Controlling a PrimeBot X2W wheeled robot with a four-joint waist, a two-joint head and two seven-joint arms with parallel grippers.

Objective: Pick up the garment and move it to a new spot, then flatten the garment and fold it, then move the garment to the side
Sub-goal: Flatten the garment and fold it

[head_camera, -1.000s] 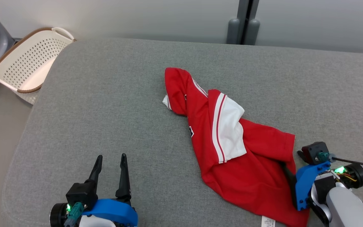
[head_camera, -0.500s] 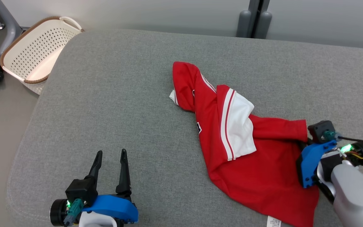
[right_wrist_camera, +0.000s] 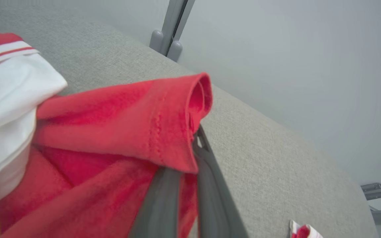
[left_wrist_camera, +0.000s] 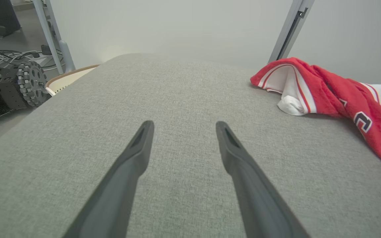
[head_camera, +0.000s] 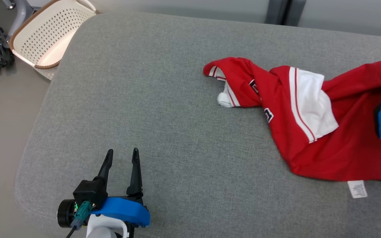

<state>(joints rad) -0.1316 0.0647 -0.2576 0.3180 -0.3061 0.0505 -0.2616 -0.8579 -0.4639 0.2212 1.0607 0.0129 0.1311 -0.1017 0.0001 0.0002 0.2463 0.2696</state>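
Garment: limp red-and-white jersey shirt, looks light, grab hems; right pincer clenched on its edge, left pincer released.

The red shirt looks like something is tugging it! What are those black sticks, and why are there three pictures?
This is a robot with two arms. Each arm ends in jaws made of two long dark fingers. The wide picture comes from a camera on its head, looking down at a grey cushioned surface. The other two come from small cameras on its wrists, looking along the fingers.

The black sticks are the left jaws. Their fingers stand apart with nothing between them, above bare grey fabric.

The right jaws are shut on an edge of the red and white shirt. In the right wrist picture you can see their fingers pinching the red cloth. The rest of the shirt lies crumpled on the surface.

Past the surface's far left corner is a white basket with holes.
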